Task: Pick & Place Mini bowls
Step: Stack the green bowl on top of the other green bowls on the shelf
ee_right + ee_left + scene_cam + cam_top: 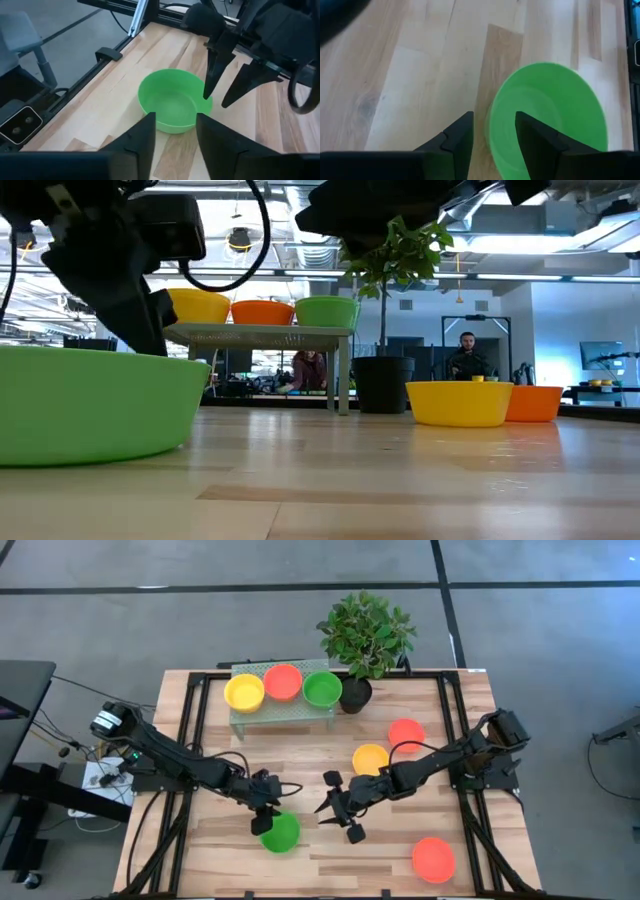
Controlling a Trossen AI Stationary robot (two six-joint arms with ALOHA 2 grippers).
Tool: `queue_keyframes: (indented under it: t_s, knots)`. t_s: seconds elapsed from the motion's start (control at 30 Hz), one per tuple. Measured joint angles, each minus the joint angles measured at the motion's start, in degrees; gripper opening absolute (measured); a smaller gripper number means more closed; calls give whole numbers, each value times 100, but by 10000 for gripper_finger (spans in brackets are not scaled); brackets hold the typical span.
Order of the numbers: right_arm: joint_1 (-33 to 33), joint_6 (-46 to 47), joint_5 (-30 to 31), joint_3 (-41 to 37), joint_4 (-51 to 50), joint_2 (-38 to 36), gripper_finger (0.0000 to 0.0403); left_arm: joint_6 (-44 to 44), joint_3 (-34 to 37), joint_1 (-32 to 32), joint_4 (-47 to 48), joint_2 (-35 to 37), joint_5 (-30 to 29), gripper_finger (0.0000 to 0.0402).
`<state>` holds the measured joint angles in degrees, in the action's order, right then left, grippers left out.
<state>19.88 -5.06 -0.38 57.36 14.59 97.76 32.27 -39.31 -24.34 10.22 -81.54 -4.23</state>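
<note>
A green mini bowl (283, 834) (167, 102) stands upright on the table near its front edge. My left gripper (265, 820) (492, 135) is open and points down over the bowl's left rim, one finger inside and one outside. My right gripper (332, 808) (175, 135) is open, hovers to the right of that bowl and faces it. A yellow bowl (370, 758) and two red bowls (406, 733) (433, 858) sit on the table's right half. A yellow (244, 692), a red (283, 682) and a green bowl (322, 689) rest on a small raised shelf (285, 712). My left gripper comes from above at the green bowl's rim (491, 120). One finger (530, 135) is inside the bowl and the other (462, 135) outside, with a gap showing on both sides. I cannot tell whether either finger touches the rim. The bowl rests flat on the table.
A black plant pot (354, 695) with a leafy plant stands beside the shelf at the far edge. Black frame rails (452, 720) run along both sides of the wooden table. People sit in the room beyond the table (466, 355).
</note>
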Motion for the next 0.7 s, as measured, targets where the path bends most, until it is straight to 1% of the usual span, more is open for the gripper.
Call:
queue_keyframes:
  t_s: [0.17, 0.3, 0.4, 0.47, 0.57, 0.63, 0.7]
  knots:
    - [0, 2, -82, 0, -7, 2, 178, 146, 0, 0, 270, -50, -38, 147]
    - [79, 2, -114, -11, 86, 101, 195, 130, 0, 0, 462, -50, -285, 147]
    - [120, 4, -106, 6, 221, 197, 198, 131, 0, 0, 435, -50, -270, 147]
    - [160, 7, -109, -22, 236, 244, 196, 133, 0, 0, 437, -50, -160, 147]
    - [179, 7, -110, 8, 653, 403, 189, 140, 34, 0, 421, -50, -156, 145]
    - [182, 11, -154, 72, 846, 615, 183, 142, 103, 0, 409, -50, -164, 137]
    - [194, 4, -159, 139, 766, 799, 178, 142, 174, 0, 403, -50, -170, 120]
